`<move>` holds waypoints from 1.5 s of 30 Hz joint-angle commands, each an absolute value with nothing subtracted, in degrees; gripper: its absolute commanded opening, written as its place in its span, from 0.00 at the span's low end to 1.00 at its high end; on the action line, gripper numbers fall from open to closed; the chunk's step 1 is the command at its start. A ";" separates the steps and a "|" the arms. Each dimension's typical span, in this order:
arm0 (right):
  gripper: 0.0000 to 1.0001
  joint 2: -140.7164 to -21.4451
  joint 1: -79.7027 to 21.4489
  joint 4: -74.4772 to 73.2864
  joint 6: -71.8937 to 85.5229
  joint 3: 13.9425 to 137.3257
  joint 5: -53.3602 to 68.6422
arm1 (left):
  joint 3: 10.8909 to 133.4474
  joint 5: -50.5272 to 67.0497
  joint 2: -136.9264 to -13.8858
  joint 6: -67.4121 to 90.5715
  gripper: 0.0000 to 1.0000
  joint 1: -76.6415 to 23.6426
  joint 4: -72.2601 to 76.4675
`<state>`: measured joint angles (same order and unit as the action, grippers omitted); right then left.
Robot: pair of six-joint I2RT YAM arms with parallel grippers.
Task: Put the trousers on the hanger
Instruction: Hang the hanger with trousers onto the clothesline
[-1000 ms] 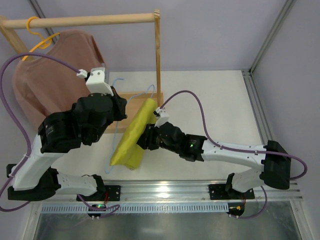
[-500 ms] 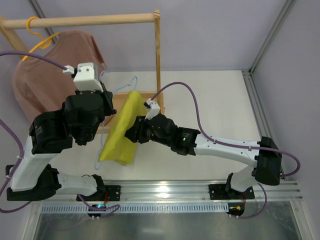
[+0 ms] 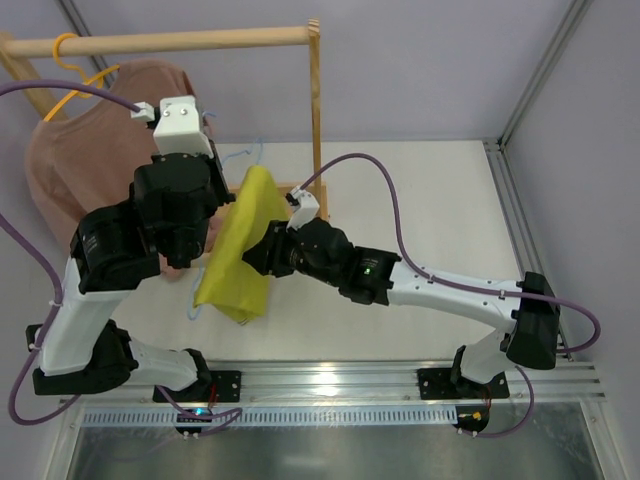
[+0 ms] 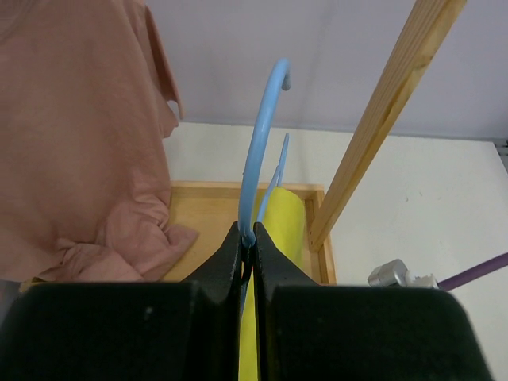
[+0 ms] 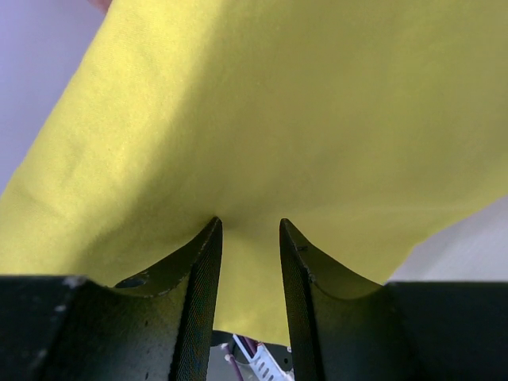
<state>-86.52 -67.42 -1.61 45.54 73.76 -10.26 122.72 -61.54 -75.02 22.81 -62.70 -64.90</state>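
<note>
Rack: the wooden rack [image 3: 314, 100] stands at the far left, with a pink shirt [image 3: 80, 170] on it.
Trousers: the trousers [image 3: 238, 250] hang folded over the hanger, in the air between the 2 arms.
Right gripper: the right gripper [image 5: 249, 238] has its jaws half open, the yellow cloth just in front of them.
Left gripper: the left gripper [image 4: 248, 246] is fully closed on the hanger [image 4: 258, 151].
Progress: draping looks done; I think hanging on the rail is left.

Above the desk [image 3: 440, 200], yellow-green trousers [image 3: 238, 250] hang folded over a light-blue hanger [image 3: 240, 160] between both arms. A dusty-pink T-shirt [image 3: 75, 170] hangs on a yellow hanger [image 3: 75, 70] from the wooden rail [image 3: 200, 40].
</note>
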 commanded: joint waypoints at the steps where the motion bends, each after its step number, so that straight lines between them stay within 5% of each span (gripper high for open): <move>1: 0.39 -86.13 -67.59 -1.49 44.74 77.60 -13.44 | 126.65 -64.43 -74.35 17.07 0.00 -61.09 -51.26; 22: 0.39 -94.12 -63.90 -5.19 42.28 89.12 -11.52 | 133.51 -40.46 -82.62 14.59 0.00 -40.88 -43.61; 35: 0.39 -100.98 -61.88 -3.43 38.94 94.65 -5.98 | 138.08 -35.51 -89.29 8.26 0.00 -35.51 -37.88; 45: 0.39 -86.96 -61.96 4.03 39.01 75.79 -0.80 | 142.64 -33.04 -94.04 6.60 0.00 -30.76 -30.51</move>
<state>-95.68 -61.30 -2.28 39.18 82.35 -3.84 136.75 -34.26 -95.42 7.84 -31.29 -45.19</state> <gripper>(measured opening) 0.388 0.017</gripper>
